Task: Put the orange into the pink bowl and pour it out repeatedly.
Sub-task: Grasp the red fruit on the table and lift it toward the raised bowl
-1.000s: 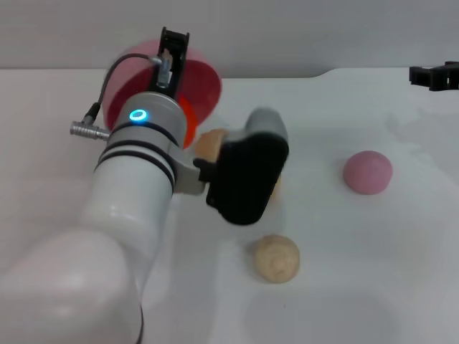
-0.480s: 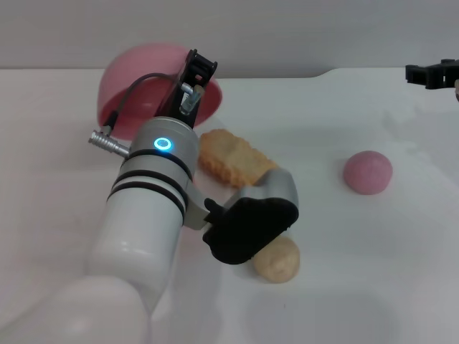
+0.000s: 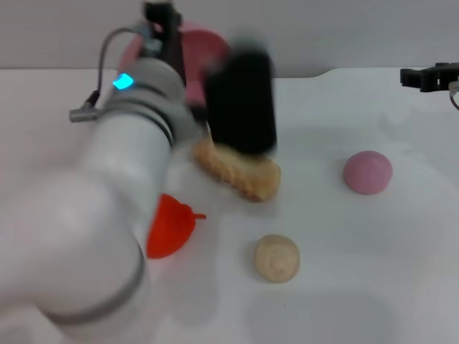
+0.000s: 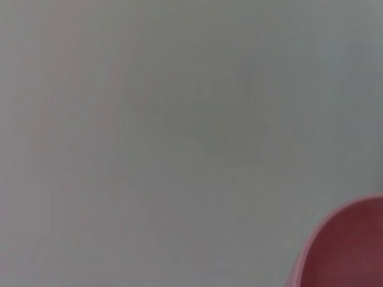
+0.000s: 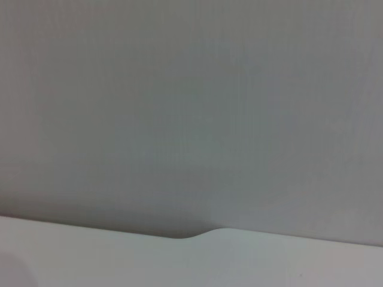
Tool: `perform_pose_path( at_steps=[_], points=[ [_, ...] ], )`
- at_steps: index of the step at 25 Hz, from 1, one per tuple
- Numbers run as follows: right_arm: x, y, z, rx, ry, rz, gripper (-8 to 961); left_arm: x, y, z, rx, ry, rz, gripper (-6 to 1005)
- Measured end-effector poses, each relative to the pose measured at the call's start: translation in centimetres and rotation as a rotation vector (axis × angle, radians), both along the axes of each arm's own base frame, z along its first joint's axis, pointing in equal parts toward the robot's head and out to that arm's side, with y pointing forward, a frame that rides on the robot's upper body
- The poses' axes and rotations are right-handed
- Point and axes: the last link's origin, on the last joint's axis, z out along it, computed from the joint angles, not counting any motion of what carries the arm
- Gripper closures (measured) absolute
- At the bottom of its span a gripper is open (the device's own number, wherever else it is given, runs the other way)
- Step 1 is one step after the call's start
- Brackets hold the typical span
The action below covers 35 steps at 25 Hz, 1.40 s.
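The orange [image 3: 171, 228] is now lying out on the table [image 3: 358, 272], near-left — poured out. The left end effector [image 3: 166, 32] is gripping the pink bowl [image 3: 204, 50] at the far side; next comes refilling.

One orange [image 3: 171, 228] – one bowl [image 3: 204, 50] (two balls [image 3: 368, 172]).

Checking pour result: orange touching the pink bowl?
Apart. Head view: the orange lies on the table, well clear of the pink bowl raised by the left arm.
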Motion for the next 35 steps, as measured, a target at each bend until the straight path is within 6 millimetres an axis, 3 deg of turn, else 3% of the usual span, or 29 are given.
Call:
perform_pose_path(
  at_steps=[3, 5, 7, 10, 14, 16, 19, 26, 35],
  points=[
    [-0.4, 0.0, -0.4, -0.010, 0.000, 0.008, 317, -0.6, 1.2, 1.9, 0.016, -0.211, 0.133, 931],
    [-0.9, 0.1, -0.8, -0.022, 0.002, 0.021, 317, -0.6, 1.2, 1.9, 0.016, -0.211, 0.133, 931],
    [-1.7, 0.1, -1.5, -0.048, 0.020, 0.039, 317, -3.5, 3.2, 6.9, 0.132, -0.528, 0.432, 930],
    [-2.9, 0.2, -2.9, -0.095, 0.065, 0.060, 316, -4.2, 3.5, 7.8, 0.145, -0.592, 0.495, 930],
    [-4.1, 0.5, -5.0, -0.159, 0.076, 0.082, 315, -9.4, 3.7, 11.4, 0.196, -0.864, 0.752, 930],
    [-5.7, 0.9, -6.9, -0.217, 0.104, 0.106, 315, -10.1, 3.6, 11.9, 0.210, -0.875, 0.773, 930],
    [-6.9, 1.1, -8.1, -0.253, 0.138, 0.129, 315, -11.0, 3.3, 12.3, 0.227, -0.877, 0.800, 929],
    [-11.0, 0.5, -11.8, -0.391, 0.230, 0.211, 314, -11.5, 3.9, 11.7, 0.212, -0.837, 0.822, 929],
    [-11.9, -2.0, -15.4, -0.531, 0.291, 0.214, 312, -10.7, 5.5, 11.6, 0.218, -0.800, 0.802, 928]
  ],
)
